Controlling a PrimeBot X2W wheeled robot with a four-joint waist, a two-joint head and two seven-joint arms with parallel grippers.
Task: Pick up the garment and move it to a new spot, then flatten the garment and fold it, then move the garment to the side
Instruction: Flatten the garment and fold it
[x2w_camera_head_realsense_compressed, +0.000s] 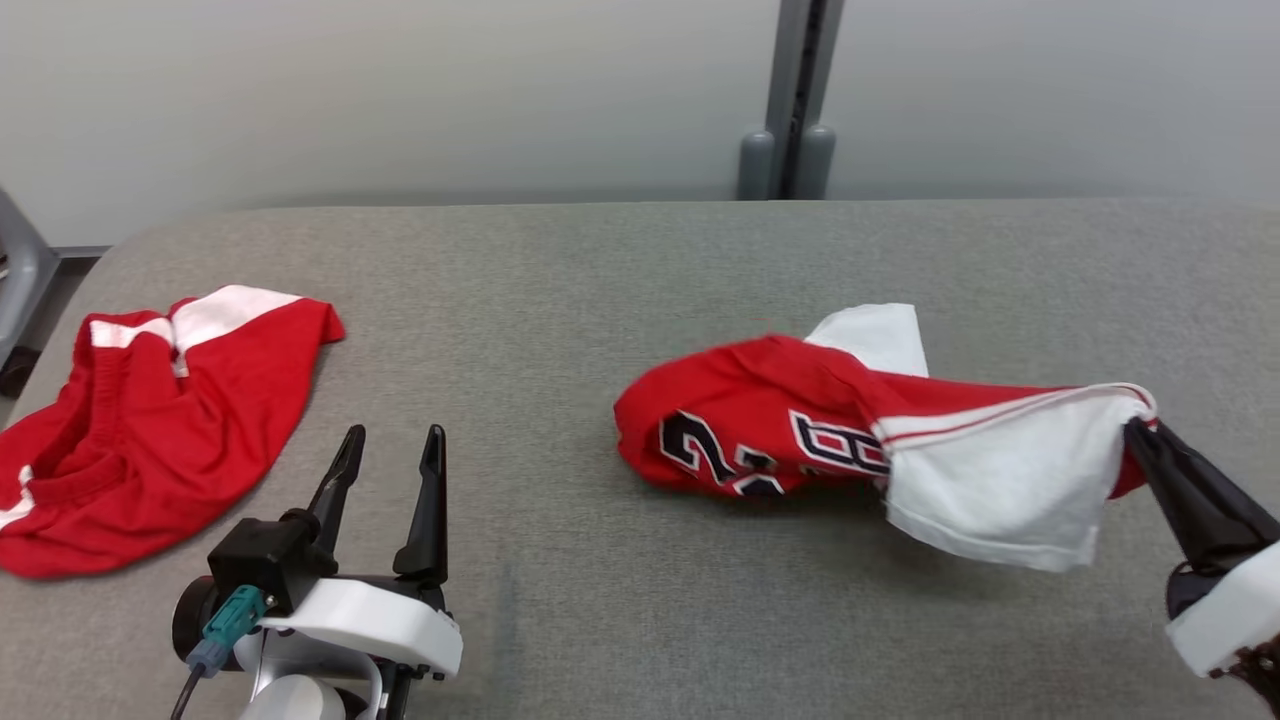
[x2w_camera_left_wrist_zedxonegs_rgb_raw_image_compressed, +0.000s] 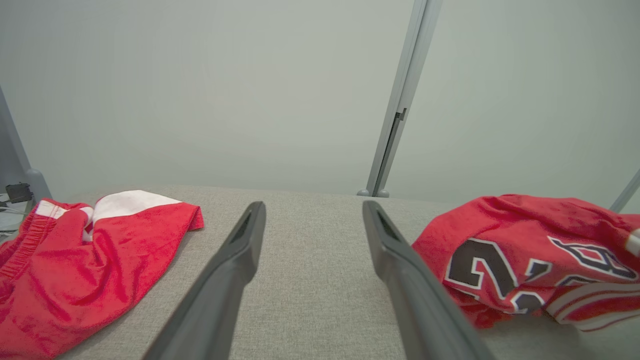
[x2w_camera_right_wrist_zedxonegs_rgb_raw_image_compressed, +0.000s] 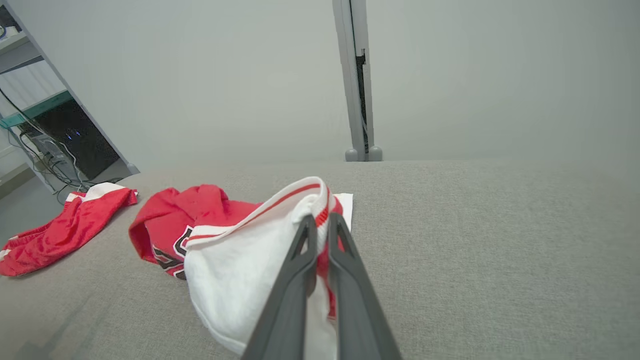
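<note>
At the far left of the grey bench (x2w_camera_head_realsense_compressed: 600, 260) a pair of red shorts (x2w_camera_head_realsense_compressed: 150, 440) with a white band lies crumpled; it is no part of the present grip. Just right of it, at the near edge, the left fingers (x2w_camera_head_realsense_compressed: 430, 500) point away from the robot, spread wide with nothing between them. In the left wrist view those fingers (x2w_camera_left_wrist_zedxonegs_rgb_raw_image_compressed: 235, 265) frame bare bench, with the shorts off to their left and the jersey off to their right.

The jersey (x2w_camera_head_realsense_compressed: 780, 420), red with dark numbers and a white panel, lies right of centre. Its long axis runs left to right across the bench. The bunched red end rests on the surface towards the middle, and the white end rises off it towards the right.

At that raised right end the right fingers (x2w_camera_head_realsense_compressed: 1180, 490) are pinched together on the hem. The right wrist view shows them (x2w_camera_right_wrist_zedxonegs_rgb_raw_image_compressed: 292, 280) closed on the white and red edge, with the cloth hanging down and to the left of them.

So the right arm has the jersey, which trails leftward from its grip, while the left arm is well apart from it. Any carry to a new spot looks likely to drag the red end along the bench unless the held end goes higher. If the left arm is to help flatten it, the free red end lies to its right and a little farther off.
</note>
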